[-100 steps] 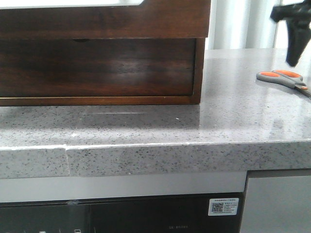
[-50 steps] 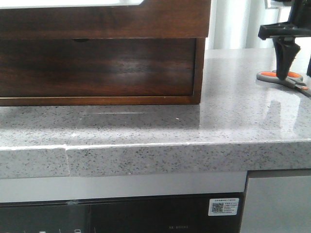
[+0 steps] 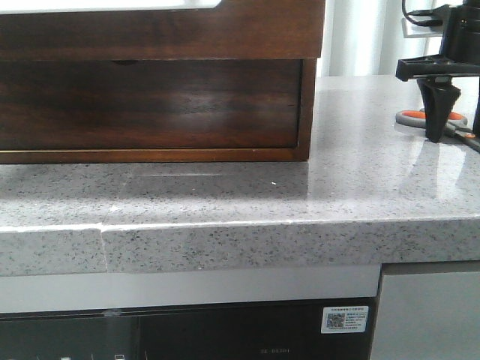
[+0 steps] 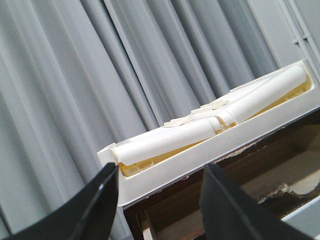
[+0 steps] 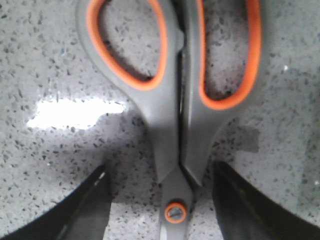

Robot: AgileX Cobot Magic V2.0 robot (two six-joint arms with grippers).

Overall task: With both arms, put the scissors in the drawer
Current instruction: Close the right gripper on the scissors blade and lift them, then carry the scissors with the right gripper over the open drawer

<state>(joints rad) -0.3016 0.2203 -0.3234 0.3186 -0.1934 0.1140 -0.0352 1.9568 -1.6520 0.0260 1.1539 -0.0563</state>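
One pair of scissors lies flat on the speckled grey stone countertop, far to the right, well apart from the cabinet. Handles grey, finger loops lined orange; blades shut together.

Right gripper hangs point-down directly over the scissors. Right wrist view: jaws spread wide, one dark finger on each side of the handle neck, pivot screw between them. Neither finger touches the scissors; nothing gripped.

Left gripper out of the front view. Left wrist view: jaws parted, nothing between them. Past them, a white tray holding white rolls sits on top of the wooden cabinet frame, with grey curtains behind.

Drawer: dark-brown glossy front, sitting shut in the frame at the left of the countertop, finger notch at its top edge.
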